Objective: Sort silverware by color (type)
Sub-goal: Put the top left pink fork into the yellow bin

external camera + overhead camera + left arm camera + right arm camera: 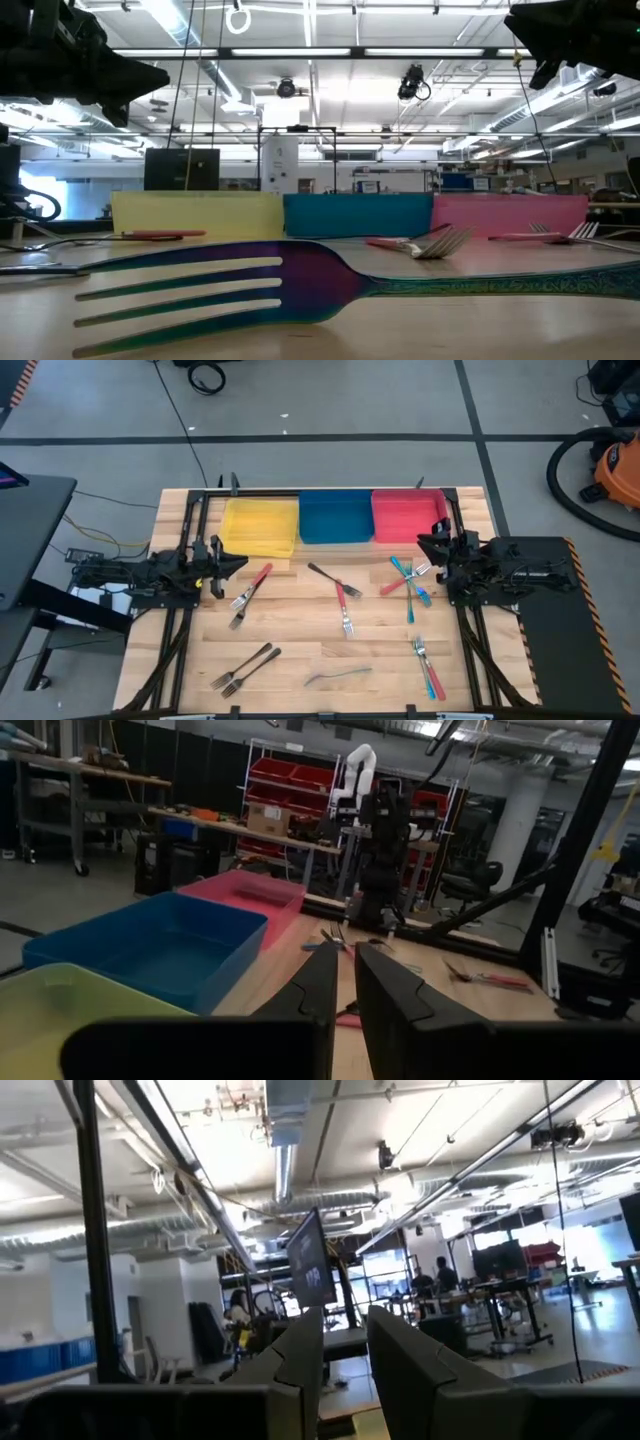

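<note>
Biggest risk: forks lie crossed in heaps, so one pinch likely lifts two colours and drops both in a wrong bin. Worst spot is the red-and-teal cluster (408, 578) just beside the right gripper (424, 546). Next: flat thin handles on the wooden table (300, 660), fingers may slip off.

Nothing sorted yet; yellow bin (260, 525), blue bin (335, 517) and red bin (405, 515) look empty. Silverware is scattered: red fork (252, 584) near the left gripper (232, 565), grey pair (243, 666) at front. Both grippers are held above the table, fingers nearly closed, gripping nothing.
</note>
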`<state>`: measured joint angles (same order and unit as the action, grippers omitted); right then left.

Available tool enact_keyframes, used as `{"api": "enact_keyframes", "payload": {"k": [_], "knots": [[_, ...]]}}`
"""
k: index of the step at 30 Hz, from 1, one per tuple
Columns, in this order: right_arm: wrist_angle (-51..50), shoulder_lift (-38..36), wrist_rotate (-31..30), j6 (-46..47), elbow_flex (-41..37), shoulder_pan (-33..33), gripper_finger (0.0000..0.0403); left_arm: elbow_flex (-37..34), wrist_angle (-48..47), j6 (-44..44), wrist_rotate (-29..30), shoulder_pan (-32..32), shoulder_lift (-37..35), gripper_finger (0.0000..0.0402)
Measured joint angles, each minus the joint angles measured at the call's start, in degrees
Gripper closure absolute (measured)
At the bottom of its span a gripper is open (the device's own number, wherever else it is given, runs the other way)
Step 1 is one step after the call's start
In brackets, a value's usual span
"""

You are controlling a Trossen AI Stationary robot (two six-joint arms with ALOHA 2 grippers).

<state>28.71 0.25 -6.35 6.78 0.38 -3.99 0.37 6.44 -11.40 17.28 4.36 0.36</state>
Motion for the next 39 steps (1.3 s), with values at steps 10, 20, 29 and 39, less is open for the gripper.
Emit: {"api": "enact_keyframes", "payload": {"k": [10,20,29,39], "knots": [[-0.1,0.0,1.7,1.0,0.0,0.0,0.0313,0.0,-0.9,-1.9,1.5,0.0,0.0,0.0361],[-0.9,0.0,1.4,1.1,0.0,0.0,0.0313,0.0,-0.8,5.5,2.2,0.0,0.0,0.0361],[-1.0,0.0,1.4,5.5,0.0,0.0,0.0313,0.0,-0.8,6.4,3.3,0.0,0.0,0.0361],[-0.9,0.0,1.4,4.8,0.0,0.0,0.0313,0.0,-1.4,3.7,3.1,0.0,0.0,0.0361]]}}
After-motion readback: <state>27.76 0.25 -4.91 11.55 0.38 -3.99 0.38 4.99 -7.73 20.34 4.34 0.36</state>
